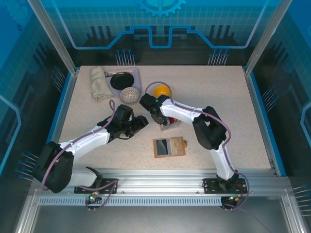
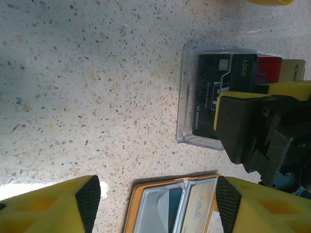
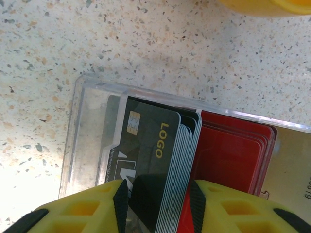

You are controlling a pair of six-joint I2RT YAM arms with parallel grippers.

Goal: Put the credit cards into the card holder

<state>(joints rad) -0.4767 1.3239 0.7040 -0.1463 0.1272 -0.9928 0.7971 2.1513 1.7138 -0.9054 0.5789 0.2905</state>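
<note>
Right claw [image 3: 158,199] straddles black card [image 3: 146,141]; whether gripped, cannot tell, bottom cropped. Left claw [image 2: 158,201] wide; wallet [image 2: 130,209] at 6 o'clock, cut off.

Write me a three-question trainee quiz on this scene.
1. True or false: the holder lies open on the table.
2. Which cards does the right hand straddle? A red cards, B black cards, C beige cards.
3. Fill in: the left hand is ___, holding nothing.
Key: 1 true; 2 B; 3 open.
</note>
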